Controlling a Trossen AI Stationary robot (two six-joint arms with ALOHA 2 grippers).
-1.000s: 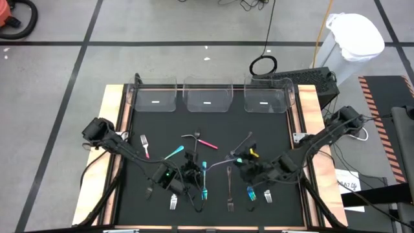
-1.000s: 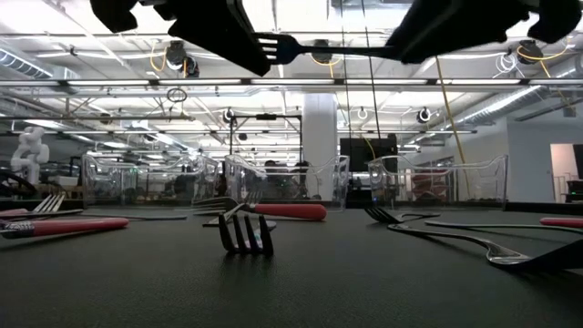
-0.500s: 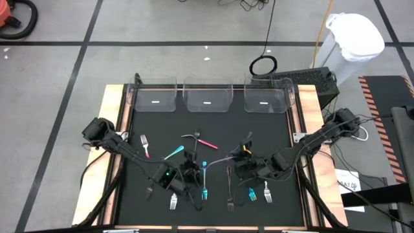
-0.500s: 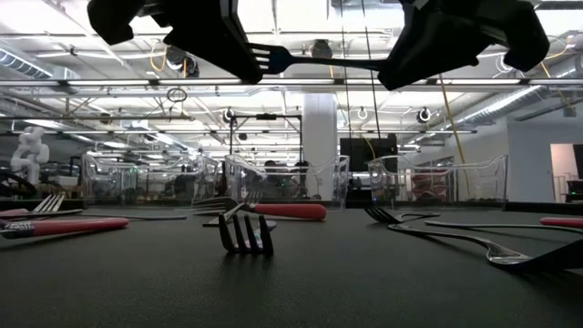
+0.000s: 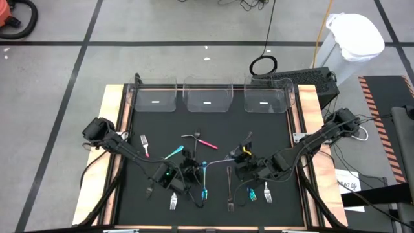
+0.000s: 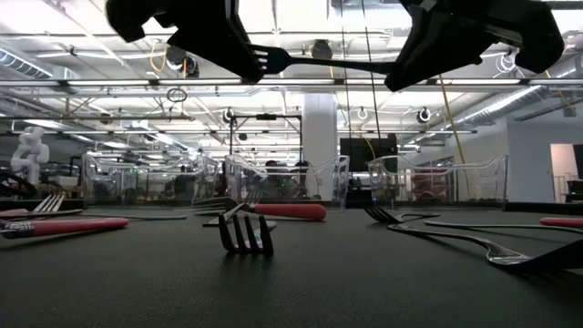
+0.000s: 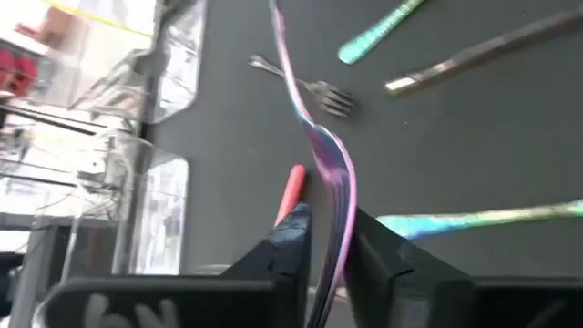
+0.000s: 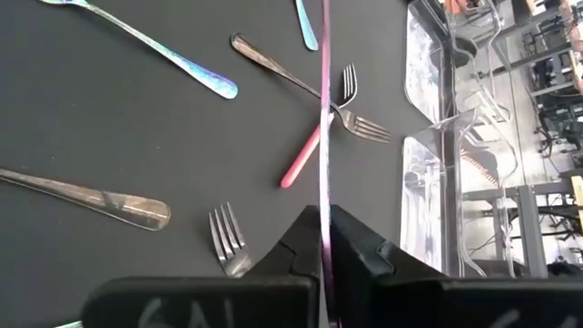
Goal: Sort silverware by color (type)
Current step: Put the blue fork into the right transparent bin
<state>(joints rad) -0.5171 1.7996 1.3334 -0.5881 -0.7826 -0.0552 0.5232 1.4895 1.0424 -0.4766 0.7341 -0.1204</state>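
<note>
High view tells me sorting has barely begun: all three bins (image 5: 207, 98) look empty, cutlery litters the mat, and my right claw (image 5: 238, 169) clamps a purplish utensil (image 5: 218, 162) my left claw (image 5: 189, 169) loosely holds, at six o'clock.

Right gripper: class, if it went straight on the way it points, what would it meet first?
Probably the left gripper, at the far end of the fork that the right gripper clamps. Both hang at similar height in the low view; exact depth is unclear.

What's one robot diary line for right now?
handover | purple fork: midair | right gripper: shut on purple fork | left gripper: at tines
</note>
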